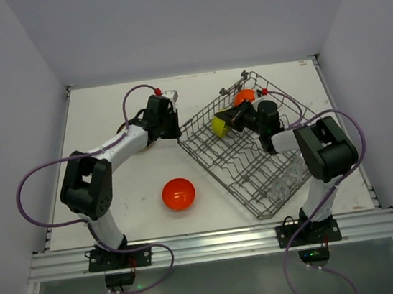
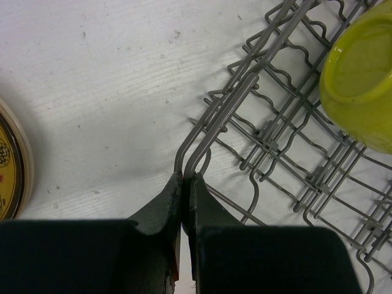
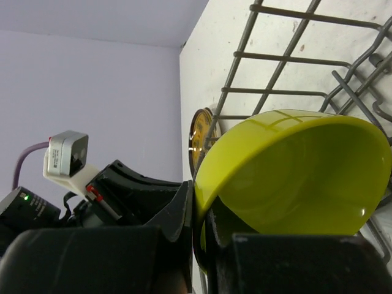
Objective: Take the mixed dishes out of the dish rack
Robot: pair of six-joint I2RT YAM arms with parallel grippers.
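Observation:
The dish rack (image 1: 217, 166), a grey wire basket, lies at an angle on the right of the table. My left gripper (image 2: 184, 179) is shut on the rack's rim wire (image 2: 211, 116) at its far-left corner. A yellow-green bowl (image 3: 294, 177) stands tilted on edge inside the rack, and my right gripper (image 3: 197, 193) is shut on its rim, one finger inside and one outside. That same bowl (image 2: 361, 79) shows at the upper right of the left wrist view. An orange bowl (image 1: 243, 97) sits at the rack's far end. Clear glasses (image 1: 285, 179) stand in its near end.
A second orange bowl (image 1: 179, 193) rests on the white table in front of the left arm. A yellow-brown patterned plate (image 2: 9, 162) lies on the table left of the rack corner, mostly under the left arm from above. Grey walls close in both sides.

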